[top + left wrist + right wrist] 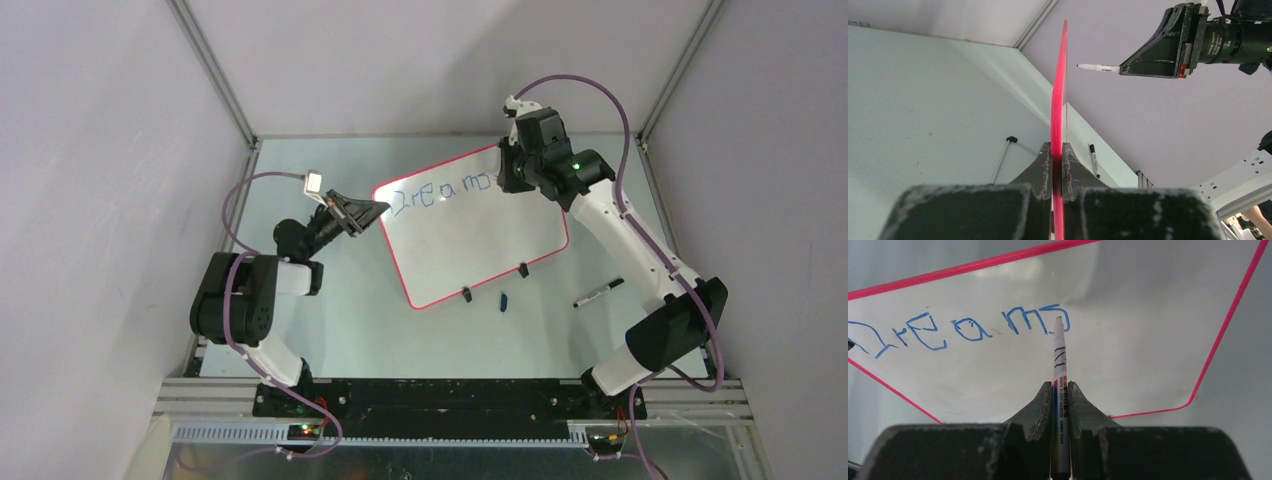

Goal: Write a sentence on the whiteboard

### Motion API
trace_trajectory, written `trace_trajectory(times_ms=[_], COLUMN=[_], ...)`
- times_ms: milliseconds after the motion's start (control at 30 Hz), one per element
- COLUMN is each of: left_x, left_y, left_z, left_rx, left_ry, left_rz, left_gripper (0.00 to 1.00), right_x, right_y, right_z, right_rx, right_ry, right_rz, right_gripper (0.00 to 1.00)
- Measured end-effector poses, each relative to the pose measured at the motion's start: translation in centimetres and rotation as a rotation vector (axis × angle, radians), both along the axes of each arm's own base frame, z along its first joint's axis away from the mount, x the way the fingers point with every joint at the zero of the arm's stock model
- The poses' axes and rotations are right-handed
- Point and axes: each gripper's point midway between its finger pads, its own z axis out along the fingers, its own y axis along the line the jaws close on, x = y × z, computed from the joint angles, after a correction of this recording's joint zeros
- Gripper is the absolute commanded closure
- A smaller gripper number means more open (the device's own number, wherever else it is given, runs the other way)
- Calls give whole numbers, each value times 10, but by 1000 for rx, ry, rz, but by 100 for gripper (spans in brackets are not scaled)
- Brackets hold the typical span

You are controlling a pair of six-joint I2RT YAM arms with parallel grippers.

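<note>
Right end effector [1060, 390] clamps the marker [1059, 347], its tip pointing at the sentence's [968, 330] last letter, while left end effector [1058, 160] pinches the whiteboard's [1060, 75] edge.

One whiteboard [480, 240], two clip feet [466, 294] [523, 269], two markers [1060, 360] [598, 292], two hands [1058, 150] [1061, 387], one blue piece [503, 300], perhaps a cap.

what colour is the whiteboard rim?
Bright pink-red. The whiteboard rim shows best edge-on in the left wrist view.

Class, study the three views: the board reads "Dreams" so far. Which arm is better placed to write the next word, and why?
Right. The right hand grips the marker, tip near the final s; the left hand is clamped on the whiteboard rim.
</note>
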Motion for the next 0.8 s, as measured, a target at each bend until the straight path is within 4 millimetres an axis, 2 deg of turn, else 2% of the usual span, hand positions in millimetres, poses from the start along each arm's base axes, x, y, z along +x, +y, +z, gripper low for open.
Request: trace_trajectory(times_ms=[800], left_x=[0], left_y=[0], left_z=[0], left_rx=[0], left_ry=[0], left_rz=[0], left_gripper=[100], right_x=[16], right_y=[3], right_z=[-5], right_rx=[3], right_ry=[-1], right_rz=[-18], right_gripper=[100])
